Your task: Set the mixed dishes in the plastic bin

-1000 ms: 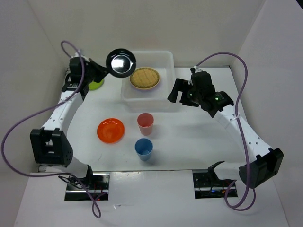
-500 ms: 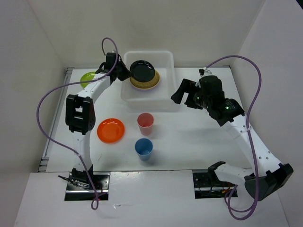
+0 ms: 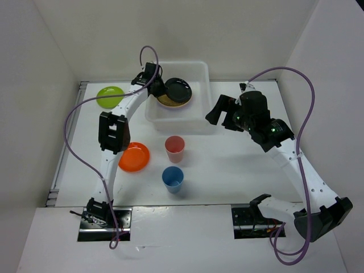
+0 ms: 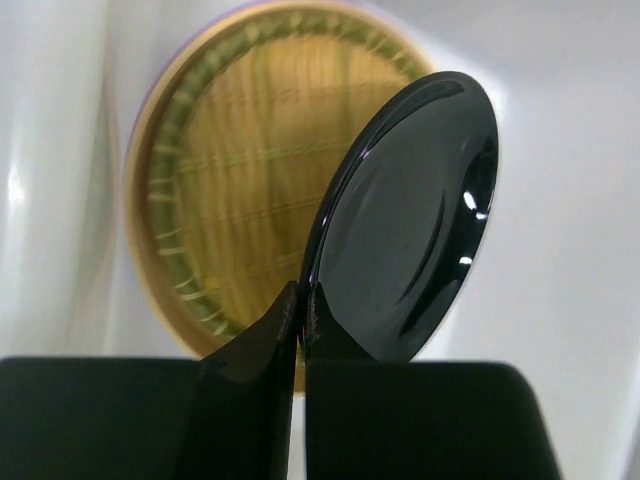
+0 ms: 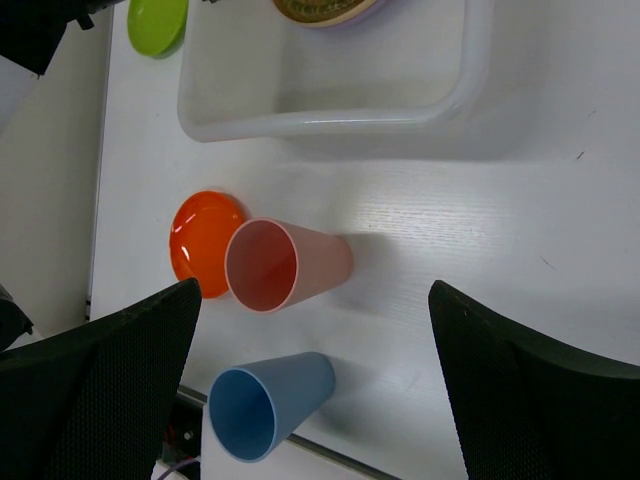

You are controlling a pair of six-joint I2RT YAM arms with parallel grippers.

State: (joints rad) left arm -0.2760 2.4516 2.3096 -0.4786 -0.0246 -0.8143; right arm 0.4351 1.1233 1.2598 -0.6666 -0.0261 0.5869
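My left gripper [image 3: 161, 90] is shut on the rim of a black plate [image 3: 178, 89], holding it inside the white plastic bin [image 3: 202, 71] just over the woven bamboo plate [image 3: 165, 101]. In the left wrist view the black plate [image 4: 410, 220] stands tilted in front of the bamboo plate [image 4: 240, 190]. My right gripper [image 3: 220, 111] is open and empty, right of the bin. On the table stand a pink cup [image 3: 174, 148] and a blue cup [image 3: 173, 178], with an orange plate [image 3: 135, 157] and a lime green plate [image 3: 110, 96]. The right wrist view shows the pink cup [image 5: 285, 264], the blue cup [image 5: 268, 404] and the orange plate [image 5: 200, 240].
White walls close the table on the left, back and right. The left arm's purple cable [image 3: 77, 131] loops over the table's left side. The right arm's cable [image 3: 296, 85] arcs above the right side.
My left gripper has carried the black plate from left of the bin to over the bamboo plate inside it. The right arm shifted slightly right early on, then held still.
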